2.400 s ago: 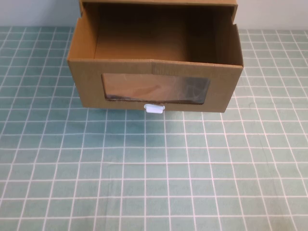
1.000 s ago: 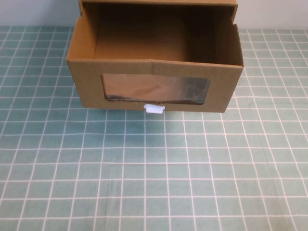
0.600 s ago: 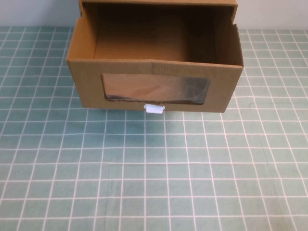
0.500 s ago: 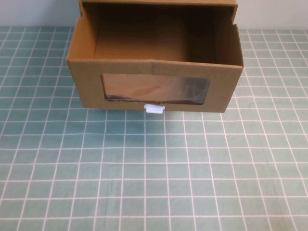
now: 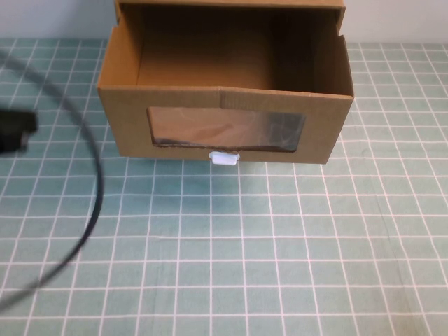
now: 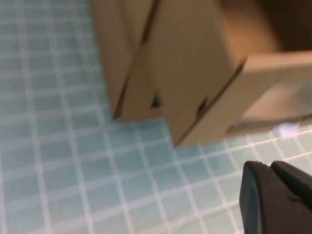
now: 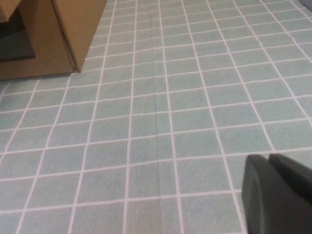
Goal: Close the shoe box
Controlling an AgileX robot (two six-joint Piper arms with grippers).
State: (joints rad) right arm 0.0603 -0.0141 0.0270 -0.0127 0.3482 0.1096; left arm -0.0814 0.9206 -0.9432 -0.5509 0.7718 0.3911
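Note:
The shoe box (image 5: 224,98) is brown cardboard, and its drawer is pulled out toward me from the outer sleeve (image 5: 231,4). Its front has a clear window (image 5: 225,129) with a small white pull tab (image 5: 225,159) below it. The drawer looks empty inside. My left arm (image 5: 14,131) shows blurred at the left edge, left of the box and apart from it. My left gripper (image 6: 270,168) is shut and empty, near the box's front left corner (image 6: 195,73). My right gripper (image 7: 268,160) is shut and empty over the mat, right of the box (image 7: 63,29).
A green mat with a white grid (image 5: 245,245) covers the table. A dark cable (image 5: 94,203) from the left arm curves across the mat's left side. A pale wall (image 5: 392,21) stands behind the box.
My left arm and its cable have come into the high view at the left edge. The box has not moved.

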